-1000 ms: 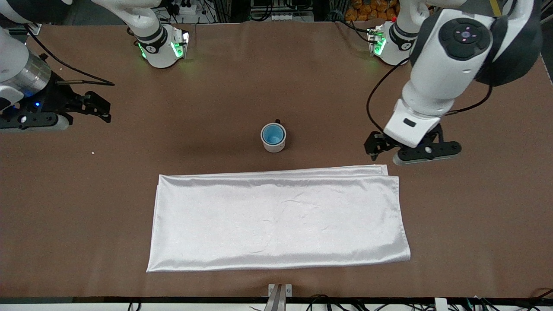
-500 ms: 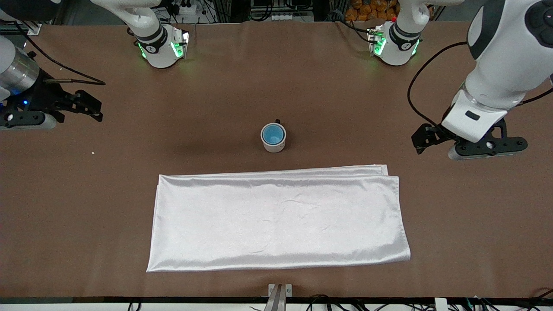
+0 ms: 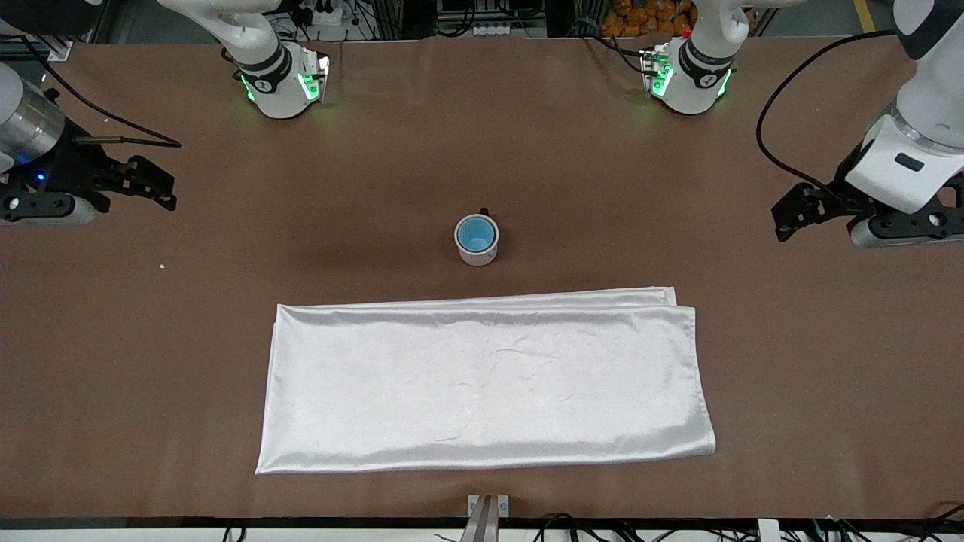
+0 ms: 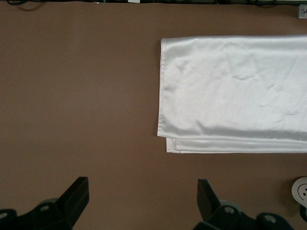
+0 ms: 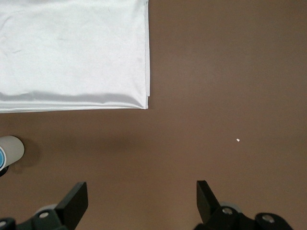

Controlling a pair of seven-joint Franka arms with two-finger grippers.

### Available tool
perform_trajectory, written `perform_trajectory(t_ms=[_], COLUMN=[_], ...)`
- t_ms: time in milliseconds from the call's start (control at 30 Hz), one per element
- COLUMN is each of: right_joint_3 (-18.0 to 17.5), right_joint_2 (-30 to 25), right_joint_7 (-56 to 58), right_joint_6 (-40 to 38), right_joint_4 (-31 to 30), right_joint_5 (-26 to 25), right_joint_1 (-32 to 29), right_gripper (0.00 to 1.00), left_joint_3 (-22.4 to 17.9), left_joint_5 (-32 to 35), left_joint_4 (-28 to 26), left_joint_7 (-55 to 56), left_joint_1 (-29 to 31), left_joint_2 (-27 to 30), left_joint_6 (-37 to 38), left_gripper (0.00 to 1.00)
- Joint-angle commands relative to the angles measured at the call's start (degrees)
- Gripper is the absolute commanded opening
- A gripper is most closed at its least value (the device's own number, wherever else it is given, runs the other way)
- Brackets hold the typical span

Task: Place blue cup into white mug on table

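Brown matte surface (image 3: pixel 151 376), two Franka arms, bases along its upper edge in the front view. Counts: one white mug (image 3: pixel 477 248), one blue cup (image 3: pixel 476 233), one white satin cloth (image 3: pixel 486 384), one tiny white speck (image 3: pixel 162 265), two claws.

Left claw (image 3: pixel 791 218): fingers spread wide, holding nothing, touching nothing, over bare brown surface at the left arm's end. Left wrist view shows both dark fingertips (image 4: pixel 76 194) well apart with only surface between them; the cloth's folded corner (image 4: pixel 168 143) is just ahead of that claw and the mug's rim (image 4: pixel 301 189) sits at the frame edge.

Right claw (image 3: pixel 154 184): also wide open, empty, over bare surface at the right arm's end. Right wrist view shows its fingertips (image 5: pixel 76 199) apart, the speck (image 5: pixel 238 140) ahead of them, the cloth (image 5: pixel 72 52) farther off, and the mug (image 5: pixel 9 149) at the frame edge.

Blue cup: bright blue, round, no handle, upright, seated inside the white mug, its rim just within the mug's rim. Mug: white cylinder, upright, dark handle (image 3: pixel 483 211) pointing toward the robot bases. Mug with cup stands between the two claws, well apart from both, near the cloth's edge but not touching it. Cloth lies flat, folded, shiny, lightly wrinkled.
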State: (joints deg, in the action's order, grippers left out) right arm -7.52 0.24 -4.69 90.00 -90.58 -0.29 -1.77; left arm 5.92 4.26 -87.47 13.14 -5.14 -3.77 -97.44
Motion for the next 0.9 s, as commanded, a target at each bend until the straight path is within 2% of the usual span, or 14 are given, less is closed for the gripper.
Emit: perform_trajectory(t_ms=[0,133,533,867], right_joint_3=[0.9,1.7,3.3,4.2], right_joint_2=[-1.1,-1.0,-1.0,-1.0], right_joint_7=[0.7,0.8,3.4,4.3], right_joint_6=[-1.4,-3.2,-4.5,-4.6], right_joint_4=[1.8,3.7,3.8,3.7], right_joint_5=[1.1,0.9,0.5,0.5], right_joint_1=[0.4,0.4,0.4,0.4], right_gripper=[1.0,1.0,1.0,1.0], left_joint_3=[0.9,0.9,1.7,1.8], left_joint_5=[-3.8,-6.5,-6.2,-5.6], left_joint_4=[-2.8,-3.9,-8.6,-8.3], left_joint_7=[-2.8,-4.0,-4.6,-10.6], left_joint_1=[2.6,3.8,5.1,6.1], left_joint_2=[3.2,3.9,7.5,7.6], left_joint_6=[0.8,0.8,0.4,0.6], left_gripper=[1.0,1.0,1.0,1.0])
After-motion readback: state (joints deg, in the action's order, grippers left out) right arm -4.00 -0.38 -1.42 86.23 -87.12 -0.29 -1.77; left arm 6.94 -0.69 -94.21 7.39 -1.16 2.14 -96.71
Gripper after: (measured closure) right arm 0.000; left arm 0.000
